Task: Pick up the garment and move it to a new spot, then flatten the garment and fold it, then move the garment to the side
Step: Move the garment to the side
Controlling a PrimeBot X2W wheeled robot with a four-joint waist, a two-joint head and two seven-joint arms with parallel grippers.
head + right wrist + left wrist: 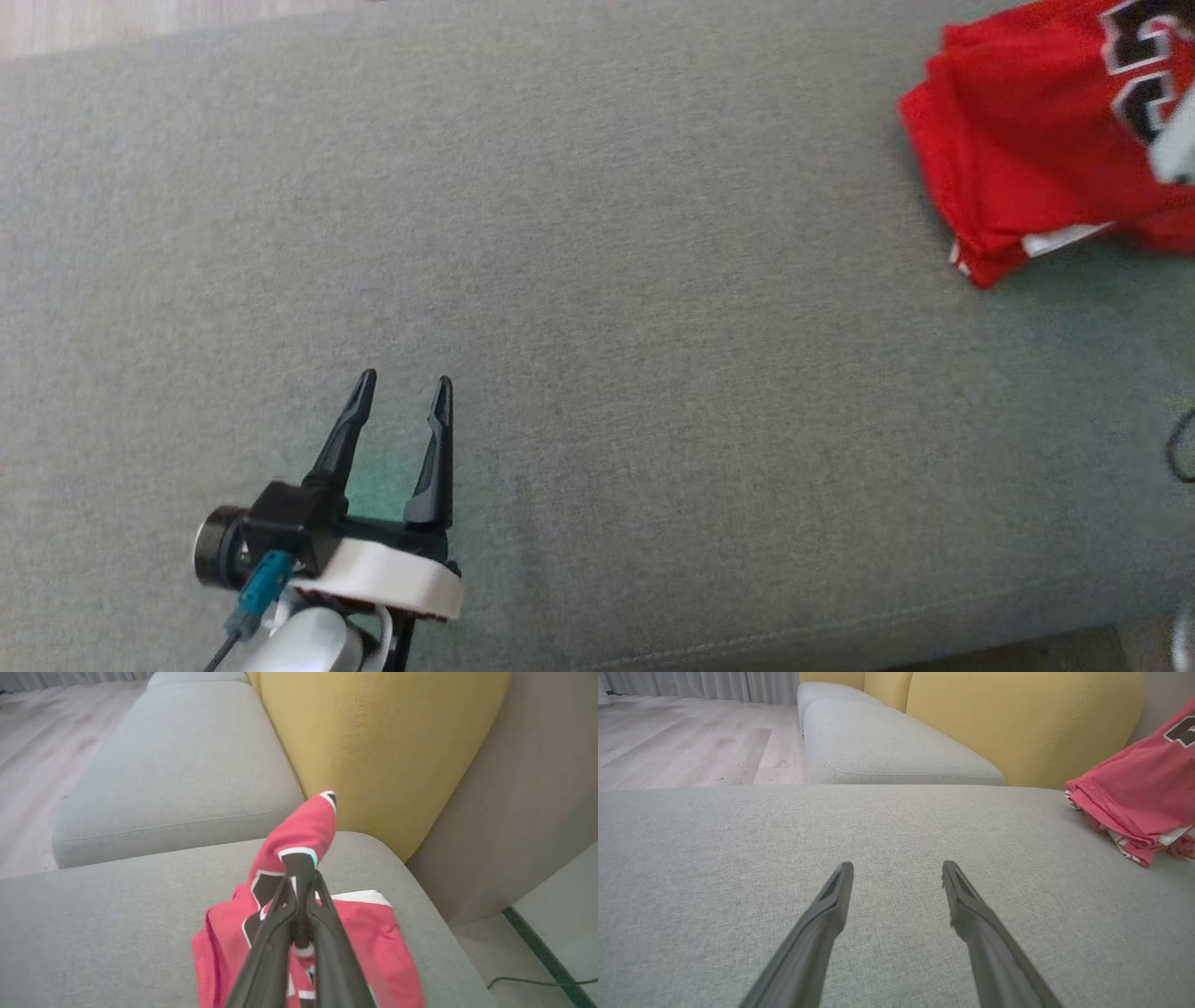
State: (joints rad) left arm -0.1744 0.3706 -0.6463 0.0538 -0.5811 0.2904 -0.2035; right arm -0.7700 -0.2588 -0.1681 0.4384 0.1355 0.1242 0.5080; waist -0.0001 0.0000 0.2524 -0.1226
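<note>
At the far right of the grey fabric sofa seat (597,280), the red jersey-style garment with black-and-white numerals (1027,140) lies bunched in layers, near the yellow upholstered backrest (383,742). My right pincer (301,879) is clamped on a raised fold of it, and a trimmed edge stands up above the jaws. My left pincer (406,378) hangs at the near left, fingers spread wide with nothing between them, well apart from the garment.

I judge this to be a one-armed lift. To do it well I should rise straight and slowly, so the thin pinch of cloth does not slide out. I should also carry it clear of the seat before going sideways, so the hanging layers do not drag. The left pincer can take a second corner once the cloth hangs free.

The head view cuts the garment off at its top and right edges, and a pale blur covers part of the numerals, so I cannot read them. My own fingers hide how many layers I hold, and I cannot tell whether the garment is neatly folded or merely crumpled
</note>
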